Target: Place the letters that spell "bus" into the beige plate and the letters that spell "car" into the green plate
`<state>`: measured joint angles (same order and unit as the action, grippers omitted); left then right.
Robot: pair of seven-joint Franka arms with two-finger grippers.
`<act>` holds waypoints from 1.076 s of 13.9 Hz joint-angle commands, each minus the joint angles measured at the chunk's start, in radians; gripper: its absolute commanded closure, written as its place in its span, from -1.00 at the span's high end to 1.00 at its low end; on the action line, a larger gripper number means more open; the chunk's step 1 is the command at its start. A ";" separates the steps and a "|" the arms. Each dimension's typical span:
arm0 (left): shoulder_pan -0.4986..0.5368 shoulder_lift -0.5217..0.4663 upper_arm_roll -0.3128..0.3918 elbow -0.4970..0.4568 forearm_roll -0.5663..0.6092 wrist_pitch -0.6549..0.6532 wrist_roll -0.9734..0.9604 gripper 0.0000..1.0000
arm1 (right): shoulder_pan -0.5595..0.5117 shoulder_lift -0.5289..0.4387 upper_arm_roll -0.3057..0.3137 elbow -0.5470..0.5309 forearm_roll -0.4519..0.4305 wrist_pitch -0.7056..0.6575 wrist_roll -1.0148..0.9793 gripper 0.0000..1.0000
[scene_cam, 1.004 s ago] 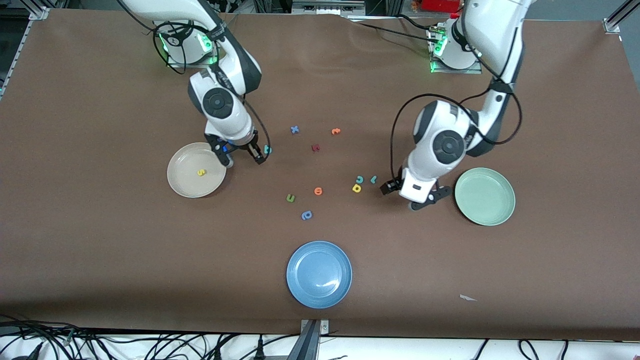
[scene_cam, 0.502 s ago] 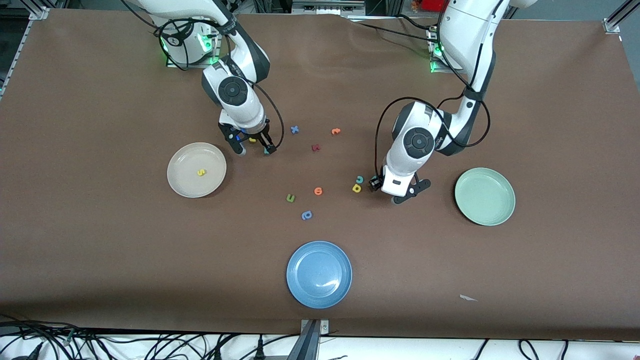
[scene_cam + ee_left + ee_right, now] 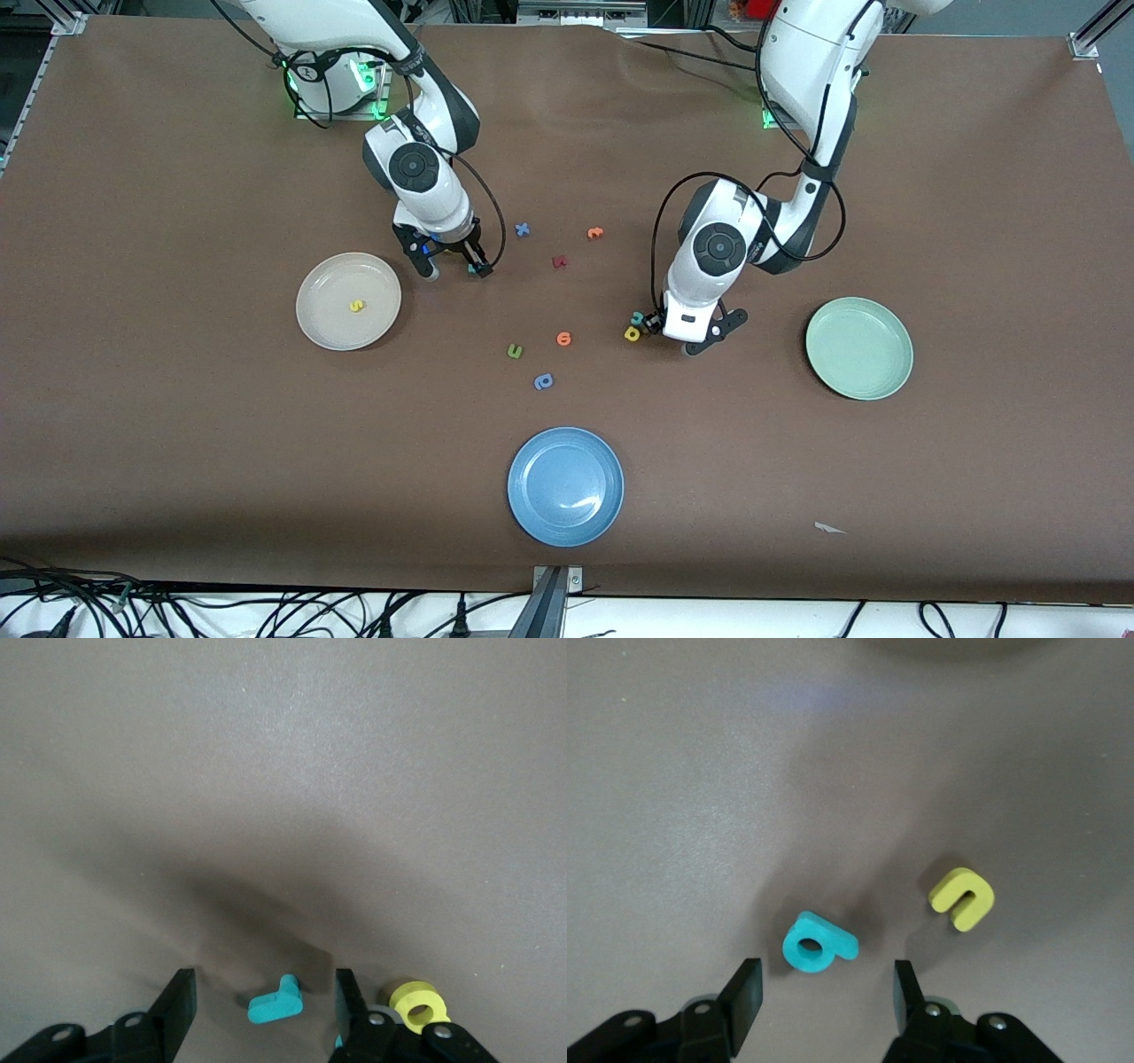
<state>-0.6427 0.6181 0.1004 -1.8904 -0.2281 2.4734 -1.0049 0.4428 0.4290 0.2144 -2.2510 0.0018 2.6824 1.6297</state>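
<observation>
The right gripper (image 3: 819,992) hung low with its fingers apart, straddling the teal b (image 3: 817,944) on the brown surface (image 3: 177,443), the yellow u (image 3: 963,897) just beside it. The left gripper (image 3: 261,1005) likewise stood spread around the teal r (image 3: 275,1001), near the yellow a (image 3: 418,1007). The yellow s (image 3: 356,306) lay in the beige plate (image 3: 323,275); the green plate (image 3: 859,347) held nothing. Each gripper should probably centre on its letter before pinching, avoiding its neighbour.
</observation>
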 commanded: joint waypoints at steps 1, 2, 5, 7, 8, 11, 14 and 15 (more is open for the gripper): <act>-0.020 0.018 0.015 0.011 -0.027 0.007 -0.012 0.24 | 0.005 0.010 -0.027 -0.010 -0.022 0.037 0.018 0.36; -0.020 0.019 0.015 0.013 -0.027 0.007 -0.014 0.17 | 0.007 0.011 -0.032 -0.010 -0.041 0.037 0.018 0.36; -0.020 0.017 0.015 0.014 -0.027 0.007 -0.021 -0.07 | 0.007 0.022 -0.033 -0.010 -0.048 0.045 0.018 0.11; -0.021 0.019 0.015 0.020 -0.028 0.007 -0.024 -0.16 | 0.008 0.030 -0.033 -0.010 -0.048 0.070 0.019 0.09; -0.025 0.019 0.015 0.024 -0.028 0.007 -0.034 -0.21 | 0.014 0.030 -0.033 -0.010 -0.046 0.070 0.019 0.09; -0.025 0.023 0.015 0.025 -0.027 0.007 -0.034 -0.36 | 0.024 0.031 -0.033 -0.010 -0.048 0.070 0.019 0.09; -0.025 0.023 0.015 0.025 -0.027 0.007 -0.034 -0.68 | 0.027 0.031 -0.033 -0.010 -0.048 0.070 0.019 0.09; -0.023 0.023 0.015 0.025 -0.027 0.007 -0.034 -0.77 | 0.030 0.031 -0.032 -0.012 -0.048 0.070 0.019 0.09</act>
<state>-0.6484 0.6259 0.1010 -1.8793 -0.2281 2.4756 -1.0366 0.4478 0.4430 0.1870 -2.2512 -0.0346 2.7146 1.6297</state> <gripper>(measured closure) 0.780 0.449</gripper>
